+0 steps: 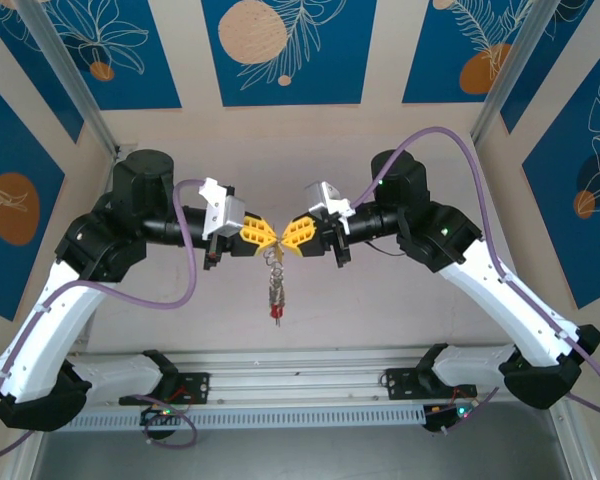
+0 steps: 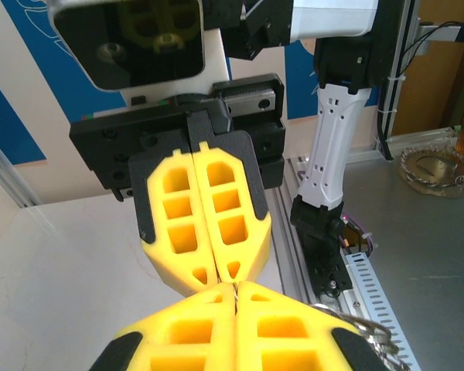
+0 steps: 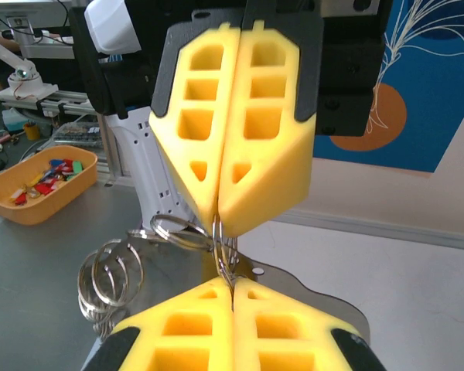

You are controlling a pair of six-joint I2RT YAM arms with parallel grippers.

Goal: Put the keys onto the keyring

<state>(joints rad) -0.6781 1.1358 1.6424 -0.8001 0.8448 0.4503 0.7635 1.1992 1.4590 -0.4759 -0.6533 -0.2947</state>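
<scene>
The keyring (image 3: 223, 259) is clamped by both the fully closed left gripper (image 1: 264, 238) and right gripper (image 1: 291, 236), met tip to tip, with the keys (image 1: 276, 292) hung lengthwise straight below.

Both the left arm (image 1: 55, 320) and right arm (image 1: 515, 300) wear white shells on the long links, with black housings at joints and bases. A purple cable (image 1: 440, 130) loops along each. A white camera block (image 1: 223, 210) sits on each wrist. The left gripper (image 1: 271, 239) and right gripper (image 1: 284, 241) have black bodies and yellow finger pads (image 2: 174, 224) moulded with rectangular and triangular pockets. Small green lights (image 1: 445, 232) glow on the black housings
</scene>
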